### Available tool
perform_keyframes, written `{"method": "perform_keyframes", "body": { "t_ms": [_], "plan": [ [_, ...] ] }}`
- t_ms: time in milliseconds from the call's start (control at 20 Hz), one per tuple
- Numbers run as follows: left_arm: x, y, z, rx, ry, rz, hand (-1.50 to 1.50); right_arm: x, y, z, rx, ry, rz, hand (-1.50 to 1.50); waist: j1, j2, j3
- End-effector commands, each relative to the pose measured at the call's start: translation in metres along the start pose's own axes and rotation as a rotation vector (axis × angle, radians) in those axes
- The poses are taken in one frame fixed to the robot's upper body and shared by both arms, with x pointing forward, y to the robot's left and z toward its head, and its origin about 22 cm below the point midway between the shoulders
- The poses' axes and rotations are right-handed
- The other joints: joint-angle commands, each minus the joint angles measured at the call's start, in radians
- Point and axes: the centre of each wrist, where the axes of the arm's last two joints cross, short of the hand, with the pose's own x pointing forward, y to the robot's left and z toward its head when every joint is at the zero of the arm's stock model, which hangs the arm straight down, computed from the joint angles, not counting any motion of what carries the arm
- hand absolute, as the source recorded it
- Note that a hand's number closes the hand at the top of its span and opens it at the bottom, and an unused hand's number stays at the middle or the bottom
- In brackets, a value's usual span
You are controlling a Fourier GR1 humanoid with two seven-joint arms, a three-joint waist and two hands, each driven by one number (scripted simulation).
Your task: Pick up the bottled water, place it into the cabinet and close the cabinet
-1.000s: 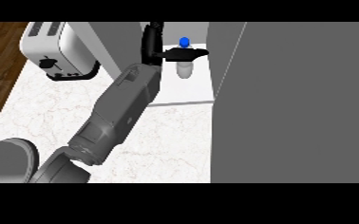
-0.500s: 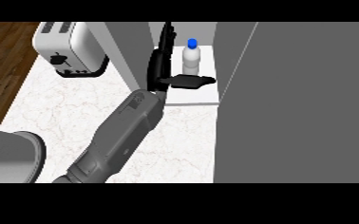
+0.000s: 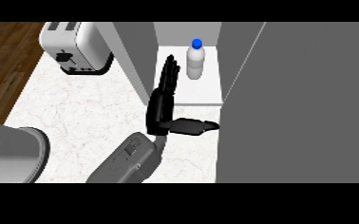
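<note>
The bottled water (image 3: 195,60), clear with a blue cap, stands upright on the white floor of the cabinet (image 3: 203,91), near its back. My left hand (image 3: 166,95) is open in front of it and slightly to its left. The fingers point straight into the cabinet and the thumb sticks out to the right. The fingertips end just left of the bottle and do not touch it. The cabinet door (image 3: 294,114), a large grey panel on the right, stands open. My right hand does not show.
A silver toaster (image 3: 76,47) sits on the marble counter (image 3: 77,109) at the back left, beside the cabinet's grey left wall (image 3: 136,52). A grey rounded shape (image 3: 20,154) fills the lower left corner.
One second ago my left hand was open beside the bottle inside the cabinet. It has drawn back toward me; the bottle stays standing.
</note>
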Motion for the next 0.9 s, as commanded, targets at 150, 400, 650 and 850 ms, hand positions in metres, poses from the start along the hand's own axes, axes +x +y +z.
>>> {"method": "perform_keyframes", "body": {
  "t_ms": [150,400,650,850],
  "plan": [
    [0.017,0.004,0.072,-0.078,0.025,0.086,1.50,0.027,0.030,-0.010,0.084,-0.007,0.077,1.50,0.003,0.002,0.000],
    [0.033,0.035,0.099,-0.098,0.034,0.060,1.50,0.011,0.015,-0.003,0.198,0.036,0.080,1.50,-0.007,0.002,0.001],
    [0.050,0.066,0.118,-0.116,0.035,0.020,1.50,0.032,0.048,-0.010,0.253,0.070,0.071,1.50,-0.008,0.003,-0.001],
    [0.057,0.093,0.130,-0.091,0.040,0.003,1.50,0.029,0.039,-0.013,0.400,0.143,0.081,1.50,-0.007,0.003,-0.001]
  ]
}}
